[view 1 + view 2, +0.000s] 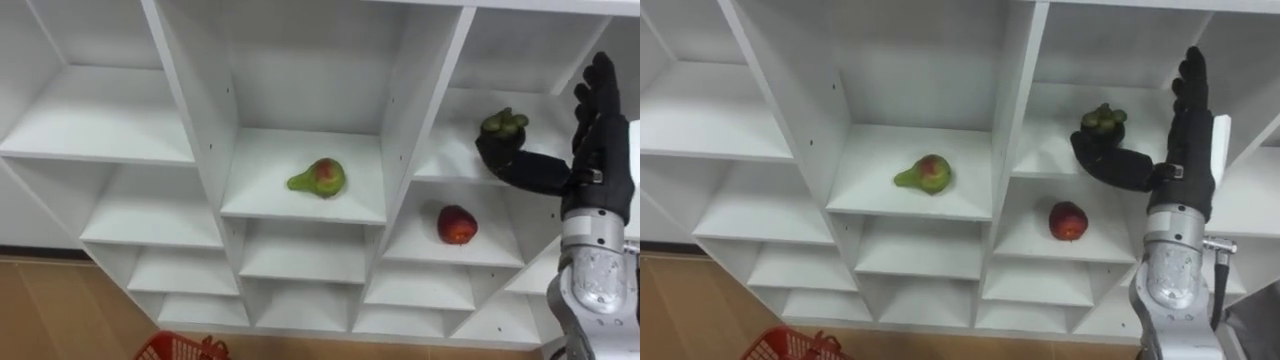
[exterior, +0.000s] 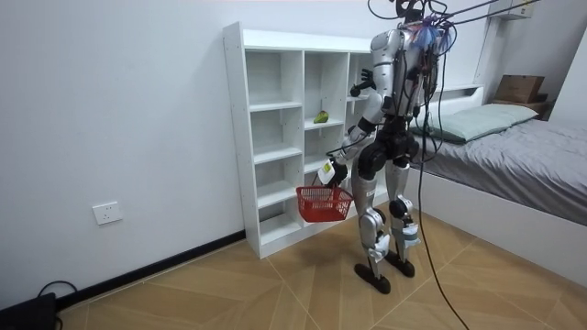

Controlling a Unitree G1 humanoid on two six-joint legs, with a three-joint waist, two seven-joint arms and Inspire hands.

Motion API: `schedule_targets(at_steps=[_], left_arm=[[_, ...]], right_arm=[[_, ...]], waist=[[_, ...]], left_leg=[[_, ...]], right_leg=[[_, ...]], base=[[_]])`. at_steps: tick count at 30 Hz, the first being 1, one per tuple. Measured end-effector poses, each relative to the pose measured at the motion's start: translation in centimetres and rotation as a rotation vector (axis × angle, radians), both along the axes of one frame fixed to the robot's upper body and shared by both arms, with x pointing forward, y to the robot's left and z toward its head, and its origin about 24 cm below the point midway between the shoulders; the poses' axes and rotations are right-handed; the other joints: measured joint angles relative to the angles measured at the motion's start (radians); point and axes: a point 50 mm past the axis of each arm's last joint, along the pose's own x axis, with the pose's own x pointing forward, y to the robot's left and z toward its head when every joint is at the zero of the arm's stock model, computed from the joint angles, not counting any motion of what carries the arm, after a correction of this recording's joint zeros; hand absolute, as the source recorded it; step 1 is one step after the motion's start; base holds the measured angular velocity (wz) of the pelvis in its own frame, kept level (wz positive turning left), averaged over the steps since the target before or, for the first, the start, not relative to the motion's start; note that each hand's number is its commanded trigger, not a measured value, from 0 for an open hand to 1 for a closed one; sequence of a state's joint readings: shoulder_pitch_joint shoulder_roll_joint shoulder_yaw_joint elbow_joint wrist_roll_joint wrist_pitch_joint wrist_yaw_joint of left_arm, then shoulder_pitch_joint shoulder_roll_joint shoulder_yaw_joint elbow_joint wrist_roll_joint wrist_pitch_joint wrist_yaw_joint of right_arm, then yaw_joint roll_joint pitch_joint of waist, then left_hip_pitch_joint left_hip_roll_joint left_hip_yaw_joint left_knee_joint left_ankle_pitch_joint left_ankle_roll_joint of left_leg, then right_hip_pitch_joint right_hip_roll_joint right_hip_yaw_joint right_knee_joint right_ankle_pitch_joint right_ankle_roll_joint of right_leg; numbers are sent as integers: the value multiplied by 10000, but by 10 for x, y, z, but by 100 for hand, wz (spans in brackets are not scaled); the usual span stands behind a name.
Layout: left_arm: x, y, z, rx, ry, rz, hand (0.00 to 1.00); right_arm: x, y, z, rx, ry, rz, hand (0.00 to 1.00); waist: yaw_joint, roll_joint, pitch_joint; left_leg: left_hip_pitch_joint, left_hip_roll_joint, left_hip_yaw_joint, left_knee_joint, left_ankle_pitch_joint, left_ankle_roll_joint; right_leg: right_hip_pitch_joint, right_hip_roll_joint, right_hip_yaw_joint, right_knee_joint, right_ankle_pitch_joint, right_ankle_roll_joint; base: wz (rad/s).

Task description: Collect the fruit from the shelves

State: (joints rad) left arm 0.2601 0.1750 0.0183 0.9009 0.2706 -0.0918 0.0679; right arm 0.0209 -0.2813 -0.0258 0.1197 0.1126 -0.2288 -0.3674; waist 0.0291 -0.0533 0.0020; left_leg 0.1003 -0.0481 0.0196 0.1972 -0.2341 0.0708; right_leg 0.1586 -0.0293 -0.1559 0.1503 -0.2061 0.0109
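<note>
Red basket [image 2: 323, 203] hangs low from left hand [image 2: 336, 172], in front of the thighs; its grip is too small to read. Right hand [image 1: 603, 140] is up at the shelf unit [image 2: 240, 137], fingers straight, thumb reaching out low against the mangosteen [image 1: 505, 123], nothing clasped yet. Best to curl fully round the fruit before lifting it. Pear [image 1: 320, 178] sits one bay left, red apple [image 1: 457, 225] one shelf down.

One pear [image 1: 319, 178], one apple [image 1: 457, 225], one mangosteen [image 1: 503, 123], one basket [image 2: 323, 203].
</note>
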Motion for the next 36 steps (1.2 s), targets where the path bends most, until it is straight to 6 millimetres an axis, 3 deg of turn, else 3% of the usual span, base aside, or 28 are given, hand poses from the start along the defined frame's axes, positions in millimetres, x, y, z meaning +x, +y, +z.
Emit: schedule_targets(at_steps=[12,21,31,36], left_arm=[[-15,4,-2,228,517,280,100],[-16,5,-2,304,720,272,100],[-13,8,-1,441,656,263,100],[-6,8,1,470,393,229,100]], right_arm=[[4,-5,-10,-59,788,-113,0],[12,-4,-7,-60,749,62,0],[28,-13,-7,-213,971,-269,0],[29,-17,-5,-412,1049,-135,0]], waist=[[31,-24,19],[44,-1,66],[149,-262,98],[214,-347,56]], left_leg=[[-10,2,0,24,16,-7],[-33,6,7,-5,37,-9],[-24,-1,-58,-9,42,-9],[-26,-3,-125,-4,45,-11]], right_leg=[[18,-4,9,2,6,-11],[7,6,8,11,30,-26],[-4,4,-32,0,30,-25],[0,-1,-105,-1,29,-25]], base=[[0],[0],[1],[5]])
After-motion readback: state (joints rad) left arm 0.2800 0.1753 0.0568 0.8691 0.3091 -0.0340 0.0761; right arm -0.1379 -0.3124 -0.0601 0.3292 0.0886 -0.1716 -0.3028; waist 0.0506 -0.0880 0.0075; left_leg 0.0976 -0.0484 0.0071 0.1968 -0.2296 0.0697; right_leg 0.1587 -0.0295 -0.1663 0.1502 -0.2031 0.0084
